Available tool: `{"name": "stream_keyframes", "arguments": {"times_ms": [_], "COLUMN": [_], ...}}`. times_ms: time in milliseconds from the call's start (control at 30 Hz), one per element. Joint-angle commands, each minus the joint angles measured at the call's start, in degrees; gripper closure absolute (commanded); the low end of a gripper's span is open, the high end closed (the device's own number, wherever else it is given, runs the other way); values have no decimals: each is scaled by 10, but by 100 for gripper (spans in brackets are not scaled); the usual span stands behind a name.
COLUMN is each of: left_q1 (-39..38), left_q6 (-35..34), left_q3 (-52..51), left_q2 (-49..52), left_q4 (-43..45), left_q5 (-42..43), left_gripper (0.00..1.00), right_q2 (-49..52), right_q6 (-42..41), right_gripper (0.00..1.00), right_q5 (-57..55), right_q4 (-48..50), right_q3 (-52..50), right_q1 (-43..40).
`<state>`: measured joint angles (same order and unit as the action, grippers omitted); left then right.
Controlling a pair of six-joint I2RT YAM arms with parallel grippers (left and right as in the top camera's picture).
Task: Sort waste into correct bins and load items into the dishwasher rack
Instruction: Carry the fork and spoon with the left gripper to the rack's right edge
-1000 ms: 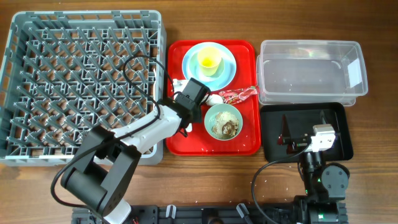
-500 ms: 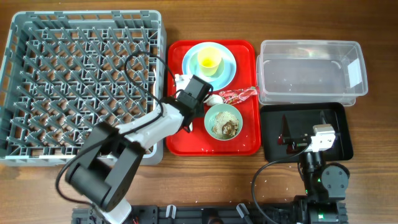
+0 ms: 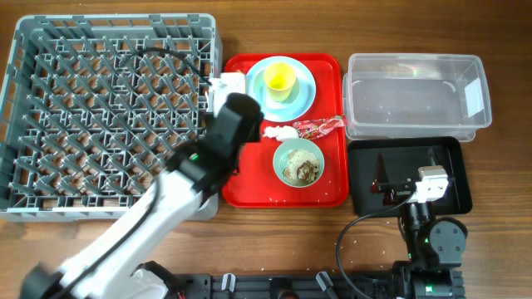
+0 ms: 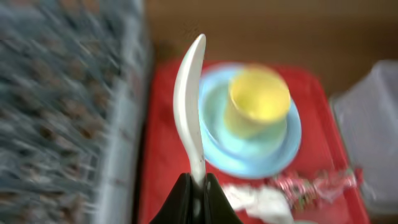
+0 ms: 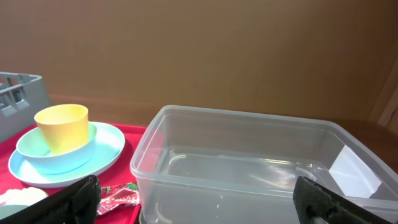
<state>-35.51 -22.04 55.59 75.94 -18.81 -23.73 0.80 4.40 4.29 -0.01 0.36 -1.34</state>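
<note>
My left gripper (image 3: 232,95) is shut on a white plastic knife (image 4: 188,93), held upright above the far left corner of the red tray, beside the grey dishwasher rack (image 3: 108,108). The knife also shows in the overhead view (image 3: 230,83). A yellow cup (image 3: 280,79) sits in a light blue bowl (image 5: 43,157) on a light blue plate (image 3: 306,93). A mint-green bowl (image 3: 298,161) holds food scraps. A white napkin (image 3: 278,131) and a red wrapper (image 3: 320,125) lie between them. My right gripper (image 5: 198,200) is open and empty over the black tray (image 3: 411,158), facing the clear tub (image 3: 416,91).
The flat red serving tray (image 3: 249,187) lies between the rack and the two bins. The left arm (image 3: 166,199) reaches across the rack's near right corner. Bare wooden table (image 3: 274,232) runs along the front.
My left gripper has risen and moved toward the far left corner of the red tray with the knife in it. The right arm has not moved.
</note>
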Motion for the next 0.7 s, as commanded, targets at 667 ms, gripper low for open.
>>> {"name": "stream_keyframes", "arguments": {"times_ms": [667], "left_q1": [106], "left_q6": [115], "left_q3": [-1], "left_q2": [68], "left_q4": [-60], "left_q5": [-58], "left_gripper": [91], "right_q2": [-3], "right_q6": [0], "right_gripper": [0], "right_q5": [1], "right_q4": [2], "right_q3": [-1], "right_q1": [-3]}}
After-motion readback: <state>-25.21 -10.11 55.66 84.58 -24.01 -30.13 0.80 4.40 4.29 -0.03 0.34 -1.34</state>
